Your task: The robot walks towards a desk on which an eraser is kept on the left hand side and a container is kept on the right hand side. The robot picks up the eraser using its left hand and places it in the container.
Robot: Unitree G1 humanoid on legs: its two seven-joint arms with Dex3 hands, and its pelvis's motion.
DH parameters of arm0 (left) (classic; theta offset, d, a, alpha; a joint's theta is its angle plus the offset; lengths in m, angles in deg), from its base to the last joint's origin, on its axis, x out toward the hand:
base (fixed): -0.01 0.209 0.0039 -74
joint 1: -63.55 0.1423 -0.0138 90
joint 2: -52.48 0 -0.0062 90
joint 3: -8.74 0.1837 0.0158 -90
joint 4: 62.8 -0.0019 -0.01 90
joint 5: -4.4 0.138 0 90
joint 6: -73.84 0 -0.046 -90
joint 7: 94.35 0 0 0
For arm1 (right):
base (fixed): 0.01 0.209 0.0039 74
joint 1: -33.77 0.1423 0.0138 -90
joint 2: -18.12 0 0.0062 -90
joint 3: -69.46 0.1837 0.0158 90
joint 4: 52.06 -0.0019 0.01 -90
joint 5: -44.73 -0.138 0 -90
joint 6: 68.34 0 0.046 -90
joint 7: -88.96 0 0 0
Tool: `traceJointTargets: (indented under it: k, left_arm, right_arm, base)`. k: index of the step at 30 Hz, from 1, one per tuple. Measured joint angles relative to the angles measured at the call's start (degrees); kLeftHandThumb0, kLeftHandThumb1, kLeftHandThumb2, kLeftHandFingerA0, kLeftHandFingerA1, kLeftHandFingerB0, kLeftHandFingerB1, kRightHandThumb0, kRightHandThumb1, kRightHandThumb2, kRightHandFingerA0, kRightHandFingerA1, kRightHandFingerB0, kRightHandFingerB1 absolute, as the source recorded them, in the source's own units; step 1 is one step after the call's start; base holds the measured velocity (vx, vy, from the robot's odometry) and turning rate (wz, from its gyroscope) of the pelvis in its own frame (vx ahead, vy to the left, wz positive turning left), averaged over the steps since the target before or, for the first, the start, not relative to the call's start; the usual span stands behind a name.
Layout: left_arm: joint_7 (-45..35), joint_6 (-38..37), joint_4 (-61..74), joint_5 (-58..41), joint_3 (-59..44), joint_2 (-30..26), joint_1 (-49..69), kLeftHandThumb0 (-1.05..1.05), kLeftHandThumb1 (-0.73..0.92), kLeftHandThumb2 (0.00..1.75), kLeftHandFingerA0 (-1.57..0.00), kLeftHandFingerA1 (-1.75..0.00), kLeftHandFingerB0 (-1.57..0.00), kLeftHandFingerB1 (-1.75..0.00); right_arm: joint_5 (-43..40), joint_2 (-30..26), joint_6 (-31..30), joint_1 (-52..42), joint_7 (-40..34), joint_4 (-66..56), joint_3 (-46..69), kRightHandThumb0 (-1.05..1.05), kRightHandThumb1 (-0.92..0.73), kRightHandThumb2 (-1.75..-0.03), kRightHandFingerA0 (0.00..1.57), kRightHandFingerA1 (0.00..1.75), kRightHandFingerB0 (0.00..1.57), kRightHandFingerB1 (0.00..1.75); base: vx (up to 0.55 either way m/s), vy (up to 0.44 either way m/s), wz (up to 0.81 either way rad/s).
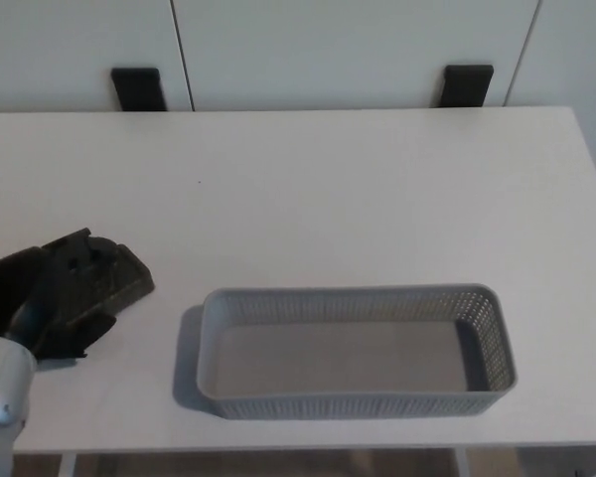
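Observation:
The dark eraser (116, 281) sits at the left of the white desk (308, 179), held by my left hand (50, 293), whose black fingers (76, 255) are closed over its top and near side. Only the eraser's right end shows past the fingers. I cannot tell whether it is lifted off the desk. The grey mesh container (356, 351) lies to its right near the front edge, long side across, with nothing inside. A narrow strip of desk separates the eraser from the container's left wall. My right hand does not show.
Two black brackets (137, 87) (467, 83) stand against the white wall panels behind the desk. The desk's right edge (594, 169) and front edge (278, 443) are in view.

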Motion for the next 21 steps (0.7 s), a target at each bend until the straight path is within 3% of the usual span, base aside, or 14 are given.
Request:
traceJointTargets:
  k: [3, 6, 9, 21]
  left_arm:
    - [1.2, -1.5, -0.4, -0.7, -0.3, 0.0, 0.6, -0.15, 0.76, 0.69, -0.77, -1.49, -0.87, -0.63]
    - [1.8, -2.6, 0.6, -1.8, -1.2, 0.5, 1.6, -0.11, 0.78, 0.66, -0.76, -1.48, -0.85, -0.65]
    - [1.7, -3.0, 2.6, -3.9, -3.1, 1.8, 2.8, -0.14, 0.79, 0.63, -0.93, -1.34, -0.86, -0.63]
    - [-2.0, -3.0, 17.0, -13.2, -9.8, 8.3, 4.1, -0.24, 0.82, 0.64, -1.15, -1.35, -0.88, -0.63]
  right_arm:
    - [0.0, 0.0, 0.0, -0.1, 0.0, -0.1, 0.3, -0.42, -0.59, -0.57, 0.61, 0.52, 0.44, 0.43]
    - [0.0, 0.0, 0.0, -0.3, -0.2, -0.1, 0.3, -0.43, -0.59, -0.57, 0.62, 0.52, 0.45, 0.43]
    - [0.1, 0.0, 0.2, -0.6, -0.6, -0.1, 0.3, -0.42, -0.59, -0.57, 0.63, 0.52, 0.45, 0.44]
    - [0.1, 0.1, 1.2, -1.0, -1.5, 0.2, 0.3, -0.43, -0.59, -0.57, 0.66, 0.53, 0.45, 0.43]
  base:
    - [0.00, 0.000, 0.00]
    - [0.00, 0.000, 0.00]
    - [0.00, 0.000, 0.00]
    - [0.00, 0.000, 0.00]
